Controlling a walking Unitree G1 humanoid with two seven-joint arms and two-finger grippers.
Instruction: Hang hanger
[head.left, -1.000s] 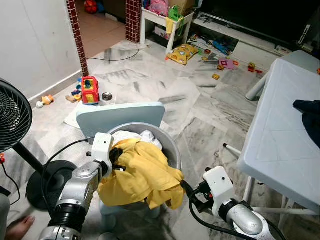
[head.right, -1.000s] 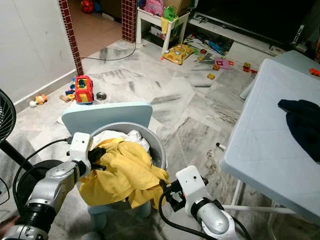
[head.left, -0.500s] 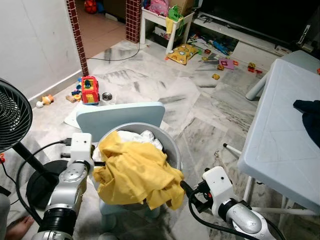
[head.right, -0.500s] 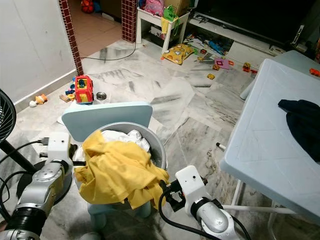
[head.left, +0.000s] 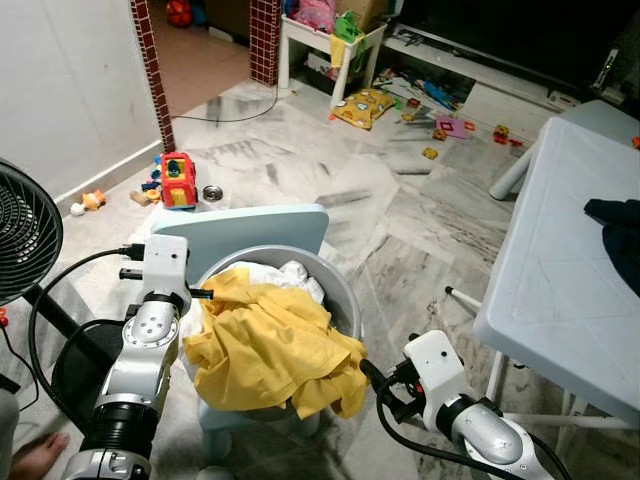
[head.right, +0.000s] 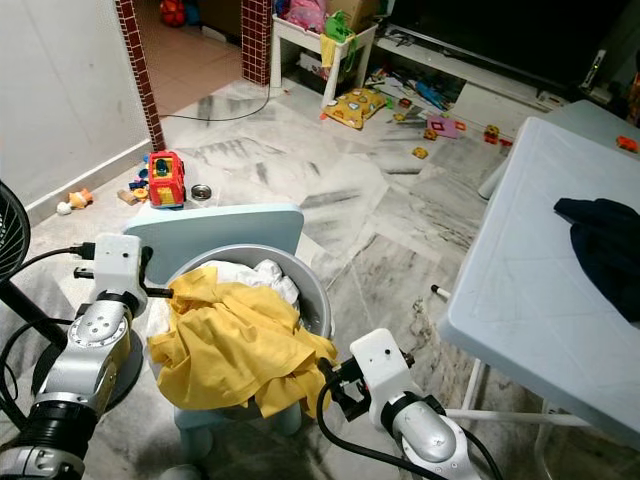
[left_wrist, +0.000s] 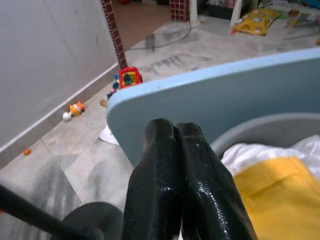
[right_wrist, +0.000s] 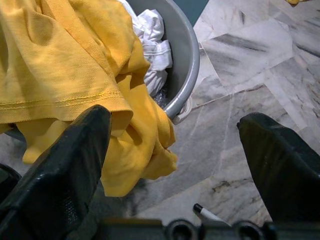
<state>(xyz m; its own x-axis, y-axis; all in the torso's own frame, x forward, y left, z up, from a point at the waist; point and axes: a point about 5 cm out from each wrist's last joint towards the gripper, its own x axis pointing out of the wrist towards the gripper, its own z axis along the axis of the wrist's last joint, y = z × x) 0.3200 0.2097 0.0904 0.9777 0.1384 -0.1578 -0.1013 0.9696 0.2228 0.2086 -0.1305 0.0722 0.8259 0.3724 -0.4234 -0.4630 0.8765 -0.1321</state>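
Note:
A yellow shirt lies heaped over a grey basin, one corner hanging over the front rim. White laundry shows beneath it. The basin stands on a light blue chair. My left gripper is shut with nothing in it, at the basin's left rim just beside the shirt; in the left wrist view its fingers press together before the chair back. My right gripper is open and low at the basin's front right, close to the shirt's hanging corner.
A white plastic table with a dark garment stands to the right, its legs near my right arm. A black fan and its base are at the left. Toys litter the marble floor. A person's foot is at the lower left.
My left gripper let go of the yellow shirt and drew back toward the chair back, now shut. The shirt, already on the basin half a second ago, has hardly moved. The right arm stayed put.

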